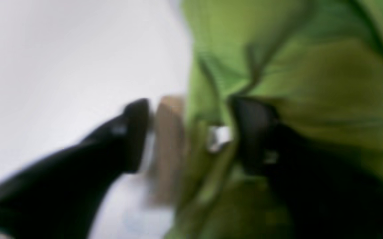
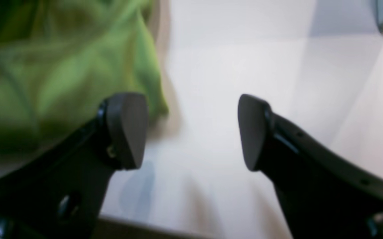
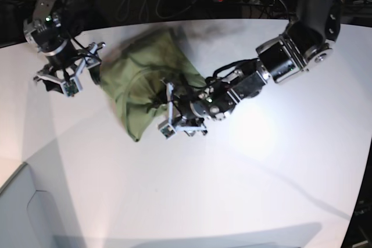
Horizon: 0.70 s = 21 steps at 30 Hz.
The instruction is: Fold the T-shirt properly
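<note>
Base view: T-shirt is lying crumpled on the white table. Left gripper is standing wide at its edge, gripping nothing. Right gripper is gaping empty beside it.

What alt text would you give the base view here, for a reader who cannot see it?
An olive T-shirt lies crumpled on a white table. The left hand stands open at the shirt's near edge, and the right hand, also open, sits just beside the shirt's other edge.
</note>
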Available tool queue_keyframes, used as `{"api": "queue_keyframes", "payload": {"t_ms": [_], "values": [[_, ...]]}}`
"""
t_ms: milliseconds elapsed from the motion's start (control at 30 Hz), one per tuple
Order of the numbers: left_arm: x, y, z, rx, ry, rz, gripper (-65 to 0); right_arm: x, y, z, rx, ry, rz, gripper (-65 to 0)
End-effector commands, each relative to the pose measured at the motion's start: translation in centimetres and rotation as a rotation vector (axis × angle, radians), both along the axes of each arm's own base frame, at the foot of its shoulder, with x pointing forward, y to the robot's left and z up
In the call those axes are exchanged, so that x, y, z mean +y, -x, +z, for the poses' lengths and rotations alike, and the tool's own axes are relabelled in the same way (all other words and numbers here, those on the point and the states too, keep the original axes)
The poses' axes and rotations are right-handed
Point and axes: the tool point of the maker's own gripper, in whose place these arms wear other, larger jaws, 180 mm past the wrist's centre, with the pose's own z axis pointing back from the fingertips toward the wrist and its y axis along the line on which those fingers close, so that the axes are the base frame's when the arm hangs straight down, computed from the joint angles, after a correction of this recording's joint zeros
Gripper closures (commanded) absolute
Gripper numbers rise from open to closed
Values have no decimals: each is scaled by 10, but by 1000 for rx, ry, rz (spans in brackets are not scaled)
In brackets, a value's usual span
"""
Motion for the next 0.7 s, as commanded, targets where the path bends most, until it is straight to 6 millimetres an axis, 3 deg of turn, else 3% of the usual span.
{"api": "queue_keyframes", "payload": {"t_ms": [0,133,400,500,567,667], "values": [[-7,-11,18,-36,34,-2,-451,4,-9,10,-46,-12,26,-414],[5,-21,34,-44,102,77,-455,3,-24,5,-50,-39,17,-372],[69,-60,77,-82,332,429,-456,3,-31,-25,21,-100,3,-17],[96,-60,88,-102,399,530,-456,4,-30,-39,58,-126,-3,-6],[101,-56,92,-107,426,555,-456,5,-30,-49,83,-143,-8,-1],[126,-48,95,-121,437,614,-456,5,-39,-50,79,-157,-9,-1]]}}
